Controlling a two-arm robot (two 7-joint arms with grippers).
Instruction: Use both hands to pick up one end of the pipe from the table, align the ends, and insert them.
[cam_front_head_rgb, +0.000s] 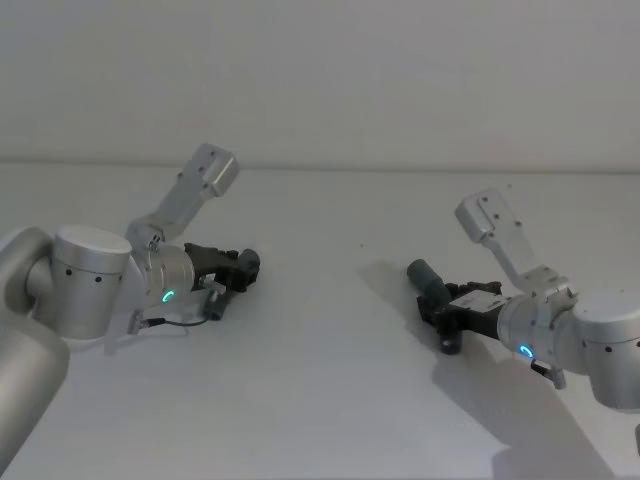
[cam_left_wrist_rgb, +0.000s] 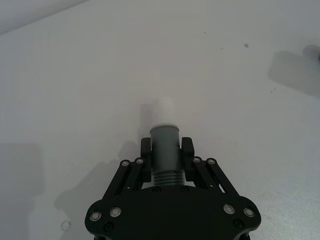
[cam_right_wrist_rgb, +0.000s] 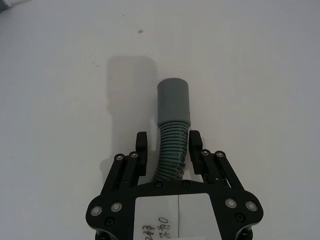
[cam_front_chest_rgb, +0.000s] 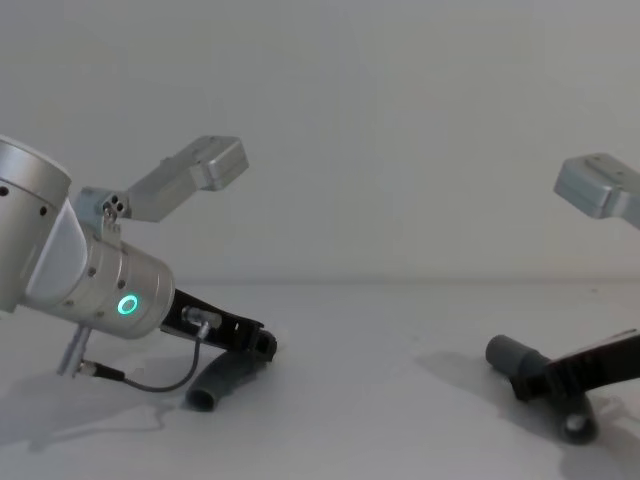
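It looked like a robotics lab bench: a plain matte white table (cam_front_head_rgb: 320, 420) ran back to a blank pale wall (cam_front_head_rgb: 320, 70), and two silver-grey robot arms (cam_front_head_rgb: 85, 285) with glowing status rings (cam_front_chest_rgb: 127, 305) reached across it.

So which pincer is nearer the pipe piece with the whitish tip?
Left. The left pincer is closed around the white-tipped piece at its grey cuff; the right pincer is far across the table, at the other piece.

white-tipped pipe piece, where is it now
The white-tipped pipe piece is in the left gripper, at the table's left in the head view, far from the other piece.
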